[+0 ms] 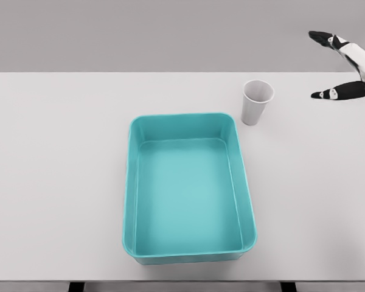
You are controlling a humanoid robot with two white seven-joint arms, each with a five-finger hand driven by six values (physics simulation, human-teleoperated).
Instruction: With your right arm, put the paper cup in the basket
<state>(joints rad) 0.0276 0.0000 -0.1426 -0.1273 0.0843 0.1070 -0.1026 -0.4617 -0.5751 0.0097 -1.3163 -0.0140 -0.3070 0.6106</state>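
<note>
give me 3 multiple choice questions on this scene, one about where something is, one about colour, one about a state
1. Where is the paper cup?
A. inside the basket
B. on the table beyond the basket's far right corner
C. in the right hand

2. What colour is the basket?
A. teal
B. red
C. yellow

3. How does the right hand stand?
A. closed around the cup
B. flat on the table
C. fingers spread, holding nothing, to the right of the cup

Answers:
1 B, the cup stands upright on the white table, outside the rim.
2 A, walls and floor are teal.
3 C, a gap shows between hand and cup.
</note>
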